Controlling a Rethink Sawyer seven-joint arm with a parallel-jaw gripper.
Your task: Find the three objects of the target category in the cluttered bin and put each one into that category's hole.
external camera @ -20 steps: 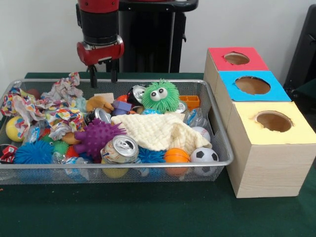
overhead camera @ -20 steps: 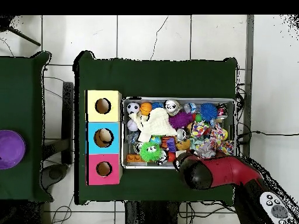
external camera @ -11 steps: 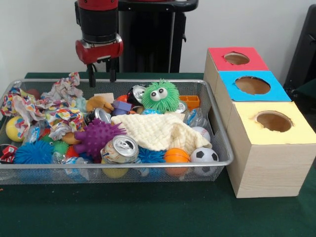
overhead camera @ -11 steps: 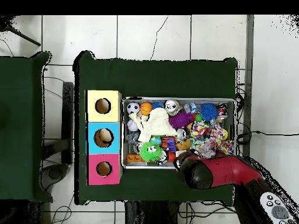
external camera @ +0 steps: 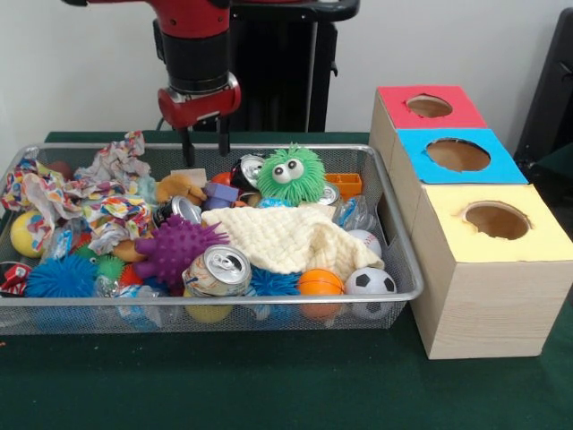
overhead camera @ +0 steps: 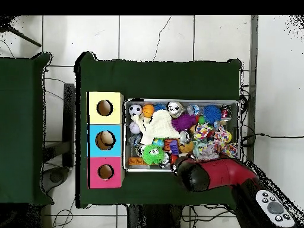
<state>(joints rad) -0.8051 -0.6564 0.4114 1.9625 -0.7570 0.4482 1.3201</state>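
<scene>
My gripper (external camera: 205,149) hangs open and empty over the back of the wire bin (external camera: 398,260), just above a tan block (external camera: 188,176) and left of the green fuzzy toy (external camera: 291,175). The bin holds crushed cans (external camera: 218,269) (external camera: 182,209) (external camera: 249,168), a soccer ball (external camera: 370,281), an orange ball (external camera: 320,282), a purple spiky ball (external camera: 175,246) and a cream cloth (external camera: 291,235). Beside the bin stands a wooden box with a red hole (external camera: 429,106), a blue hole (external camera: 458,154) and a yellow hole (external camera: 497,219). In the overhead view the red arm (overhead camera: 205,175) hides the gripper.
Crumpled patterned fabric (external camera: 94,202) and blue spiky balls (external camera: 58,276) fill the bin's left end. An orange brick (external camera: 345,184) lies at the back right. Something tan shows inside the blue hole (overhead camera: 105,139). Green cloth (external camera: 269,376) covers the table.
The gripper has shifted to the right along the bin's back edge, still open and empty. Nothing in the bin has moved.
</scene>
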